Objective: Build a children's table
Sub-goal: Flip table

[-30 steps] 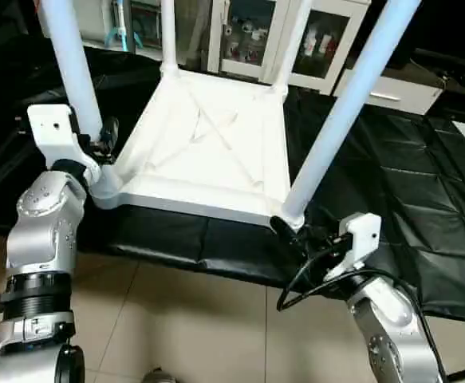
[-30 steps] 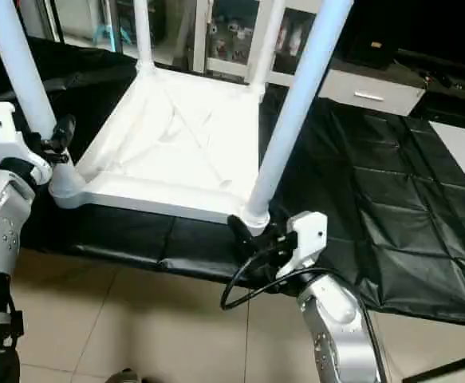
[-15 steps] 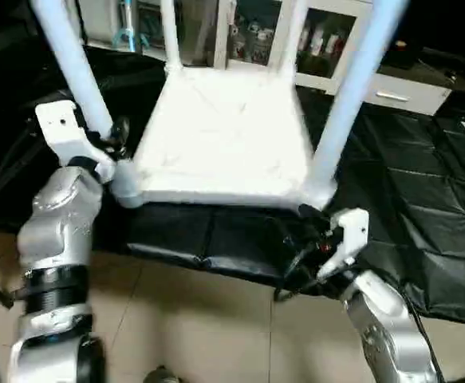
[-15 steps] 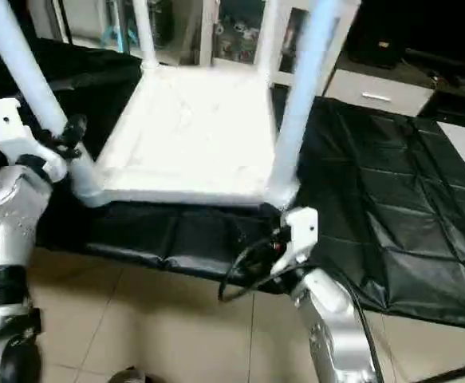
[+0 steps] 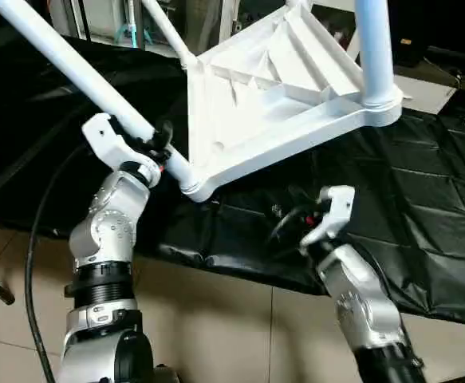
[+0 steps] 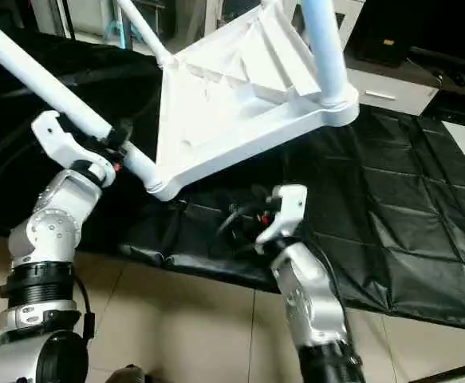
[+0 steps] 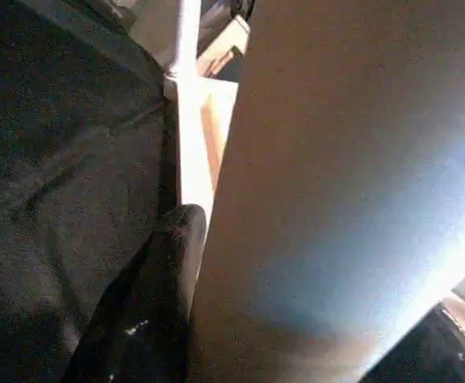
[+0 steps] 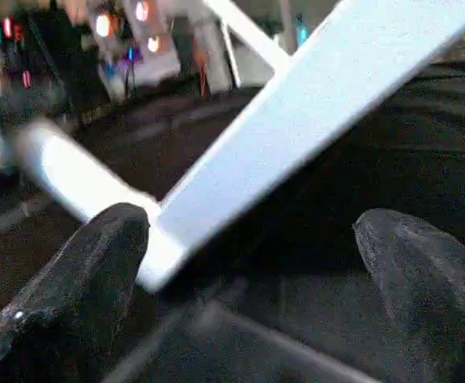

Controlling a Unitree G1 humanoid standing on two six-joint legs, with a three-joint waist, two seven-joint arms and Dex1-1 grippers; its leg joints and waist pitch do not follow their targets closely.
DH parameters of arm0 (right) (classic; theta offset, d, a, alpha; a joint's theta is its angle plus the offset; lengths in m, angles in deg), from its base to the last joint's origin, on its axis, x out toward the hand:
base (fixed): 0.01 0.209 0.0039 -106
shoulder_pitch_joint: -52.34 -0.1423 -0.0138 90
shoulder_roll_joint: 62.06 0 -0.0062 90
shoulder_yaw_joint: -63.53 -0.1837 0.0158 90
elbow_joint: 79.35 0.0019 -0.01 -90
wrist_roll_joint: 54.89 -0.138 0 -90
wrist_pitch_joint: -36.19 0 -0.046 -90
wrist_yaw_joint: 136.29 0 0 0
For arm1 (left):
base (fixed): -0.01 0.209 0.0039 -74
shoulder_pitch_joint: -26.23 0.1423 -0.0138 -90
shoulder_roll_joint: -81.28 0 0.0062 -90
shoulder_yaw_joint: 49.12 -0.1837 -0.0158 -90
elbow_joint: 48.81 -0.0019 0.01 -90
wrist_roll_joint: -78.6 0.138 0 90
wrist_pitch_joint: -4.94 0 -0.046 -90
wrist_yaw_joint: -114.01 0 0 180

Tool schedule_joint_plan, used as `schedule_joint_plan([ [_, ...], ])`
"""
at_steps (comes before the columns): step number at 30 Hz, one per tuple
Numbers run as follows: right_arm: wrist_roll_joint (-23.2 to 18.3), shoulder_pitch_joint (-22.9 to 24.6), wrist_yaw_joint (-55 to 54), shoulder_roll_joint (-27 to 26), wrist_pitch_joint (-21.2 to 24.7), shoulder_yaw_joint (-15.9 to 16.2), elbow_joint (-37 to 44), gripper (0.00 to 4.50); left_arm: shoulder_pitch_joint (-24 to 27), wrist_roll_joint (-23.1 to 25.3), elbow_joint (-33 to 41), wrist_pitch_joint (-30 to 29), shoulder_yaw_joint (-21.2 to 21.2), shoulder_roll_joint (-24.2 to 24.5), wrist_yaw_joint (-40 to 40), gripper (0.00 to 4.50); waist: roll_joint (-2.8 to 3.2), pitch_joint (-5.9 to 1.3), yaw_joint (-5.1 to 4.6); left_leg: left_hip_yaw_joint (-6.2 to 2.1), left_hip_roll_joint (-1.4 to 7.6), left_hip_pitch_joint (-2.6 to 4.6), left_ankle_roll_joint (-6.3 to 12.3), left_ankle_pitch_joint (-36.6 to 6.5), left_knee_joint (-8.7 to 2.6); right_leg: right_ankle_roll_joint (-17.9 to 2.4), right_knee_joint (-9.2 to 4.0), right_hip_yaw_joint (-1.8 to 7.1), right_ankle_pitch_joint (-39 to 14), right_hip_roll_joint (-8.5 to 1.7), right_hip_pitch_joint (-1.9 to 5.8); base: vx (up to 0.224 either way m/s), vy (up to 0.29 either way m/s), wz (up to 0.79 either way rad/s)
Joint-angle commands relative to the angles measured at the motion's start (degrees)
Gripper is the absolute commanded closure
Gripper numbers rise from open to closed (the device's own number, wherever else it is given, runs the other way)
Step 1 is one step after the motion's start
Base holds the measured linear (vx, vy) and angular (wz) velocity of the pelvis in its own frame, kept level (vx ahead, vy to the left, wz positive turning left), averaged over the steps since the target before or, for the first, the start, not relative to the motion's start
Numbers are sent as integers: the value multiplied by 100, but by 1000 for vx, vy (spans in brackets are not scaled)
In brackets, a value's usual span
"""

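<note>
Head views: the children's table [image 5: 272,96] is tipped up on one corner, ribbed underside facing the camera, legs fitted in the sockets. The left gripper [image 5: 159,142] is clamped on a leg [image 5: 80,72] just above its corner socket. Likely that grip is what tilts the whole frame, perhaps to turn it upright. The right gripper [image 5: 284,214] sits low under the raised edge with fingers spread wide, holding nothing, probably placed to catch or steady that edge. The low corner rests near the front edge of the black-covered worktable [image 5: 423,199]. Tiled floor [image 5: 216,319] below; a cabinet [image 6: 392,84] behind.

Left wrist view: one black finger [image 7: 148,295] pressed against the pale tube.

Right wrist view: both fingers [image 8: 80,271] far apart, the white edge [image 8: 296,128] beyond them, untouched.
</note>
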Motion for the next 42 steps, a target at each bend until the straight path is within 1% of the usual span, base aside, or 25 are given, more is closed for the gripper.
schedule_joint_plan([
  [1,-414,-407,-364,-64,-47,-566,-408,0,-273,-380,-6,-32,14,-221,65,241,98,-409,-69,2,144,195,-92,-608,-422,-1068,-223,54,725,-162,178,0,0,0],
  [2,-526,-618,-550,-112,-60,-761,-642,0,-280,-394,-6,-37,23,-230,63,241,101,-415,-58,12,148,220,-134,-594,-416,-1060,-225,51,742,-155,171,0,0,0],
  [3,-593,-703,-611,-131,-60,-848,-732,0,-282,-402,-1,-40,26,-239,55,241,96,-417,-70,21,145,213,-142,-566,-411,-1065,-211,53,796,-153,166,0,0,0],
  [4,-787,-916,-765,-176,-66,-1065,-936,0,-278,-394,8,-55,21,-238,49,241,100,-427,-56,39,143,231,-149,-509,-401,-1046,-207,48,891,-147,166,0,0,0],
  [6,-1225,-1305,-898,-228,-19,-1428,-1298,0,-251,-392,32,-83,-11,-216,66,241,100,-437,-68,49,136,212,-152,-368,-388,-1010,-181,46,1076,-138,177,0,0,0],
  [7,-1471,-1588,-690,-205,82,-1557,-1549,0,-224,-389,57,-99,-37,-196,71,241,75,-448,-69,61,129,207,-108,-374,-380,-1016,-166,43,1125,-139,189,0,0,0],
  [8,-1633,-1729,-471,-189,221,-1602,-1649,0,-212,-393,71,-111,-44,-194,70,241,79,-452,-57,63,128,197,-74,-316,-373,-1004,-174,41,1155,-142,201,0,0,0],
  [10,-1693,-1845,-340,-176,274,-1650,-1759,0,-210,-392,77,-122,-40,-195,68,241,66,-454,-75,64,124,170,-11,-184,-363,-1006,-163,40,1280,-138,221,0,0,0],
  [11,-1662,-1987,-254,-132,313,-1678,-1931,0,-213,-382,73,-125,-43,-192,79,241,48,-459,-82,68,125,163,12,-96,-353,-1032,-155,39,1326,-146,222,0,0,0],
  [12,-1611,-2112,-178,-89,338,-1695,-2090,0,-214,-378,73,-125,-45,-190,94,241,56,-456,-83,70,124,162,13,-89,-357,-1041,-162,36,1287,-142,222,0,0,0],
  [14,-1555,-2374,45,27,393,-1714,-2404,0,-221,-377,72,-139,-53,-187,119,241,43,-455,-87,79,133,173,4,-75,-356,-1080,-169,35,1189,-148,216,0,0,0],
  [16,-1558,-2431,115,59,430,-1710,-2465,0,-220,-374,75,-149,-64,-182,134,241,56,-459,-78,83,132,183,7,-12,-347,-1103,-165,34,1208,-143,211,0,0,0],
  [17,-1485,-2613,221,174,409,-1671,-2682,0,-215,-360,86,-152,-89,-168,160,241,31,-472,-73,85,135,180,36,60,-335,-1135,-148,31,1291,-148,219,0,0,0],
  [20,-1363,-2820,231,311,276,-1646,-2966,0,-201,-352,114,-162,-108,-152,182,241,20,-477,-66,93,127,166,76,161,-324,-1198,-139,26,1322,-151,220,0,0,0],
  [22,-1361,-2953,232,373,205,-1723,-3168,0,-197,-359,126,-171,-99,-147,185,241,15,-483,-62,98,126,162,97,169,-316,-1216,-136,28,1318,-154,221,0,0,0],
  [23,-1313,-3029,176,418,190,-1754,-3317,0,-191,-354,135,-172,-102,-143,187,241,2,-500,-60,100,119,143,160,348,-289,-1250,-111,27,1506,-148,222,0,0,0],
  [24,-1280,-3075,141,446,183,-1774,-3414,17,-186,-349,142,-173,-105,-141,188,241,-2,-494,-64,99,115,132,169,373,-289,-1261,-108,25,1514,-141,220,0,0,0],
  [25,-1232,-3117,100,474,187,-1770,-3516,17,-182,-344,144,-177,-114,-131,207,241,-5,-491,-63,108,114,126,186,324,-283,-1275,-109,26,1469,-142,209,0,0,0],
  [28,-1207,-3250,-44,556,217,-1845,-3810,37,-192,-332,115,-163,-112,-116,242,241,-1,-479,-62,110,129,129,176,102,-294,-1290,-122,34,1199,-159,198,0,0,0],
  [30,-1221,-3281,-67,574,225,-1883,-3875,61,-194,-328,107,-156,-113,-116,247,241,1,-474,-60,113,132,133,164,21,-296,-1292,-126,36,1136,-157,190,0,0,0],
  [31,-1242,-3305,-59,589,205,-1919,-3903,61,-194,-325,105,-151,-114,-115,248,241,2,-472,-60,113,133,127,160,-17,-300,-1286,-127,36,1098,-159,188,0,0,0],
  [33,-1431,-3407,-90,623,208,-2117,-4023,83,-194,-329,111,-140,-115,-112,246,241,0,-473,-62,111,135,124,163,-45,-299,-1282,-125,39,1077,-163,188,0,0,0],
  [35,-1471,-3469,-66,644,195,-2185,-4121,99,-188,-337,120,-136,-111,-113,238,241,8,-473,-58,112,140,130,165,-132,-301,-1292,-128,37,995,-163,179,0,0,0],
  [39,-1533,-3610,-7,653,174,-2344,-4242,144,-182,-349,129,-134,-106,-110,215,241,5,-470,-58,110,142,125,166,-143,-302,-1290,-131,34,938,-163,174,0,0,0],
  [42,-1529,-3677,34,654,152,-2385,-4248,161,-181,-357,126,-137,-99,-108,204,241,25,-476,-54,108,146,128,170,-104,-296,-1313,-121,29,983,-160,163,0,0,0],
])
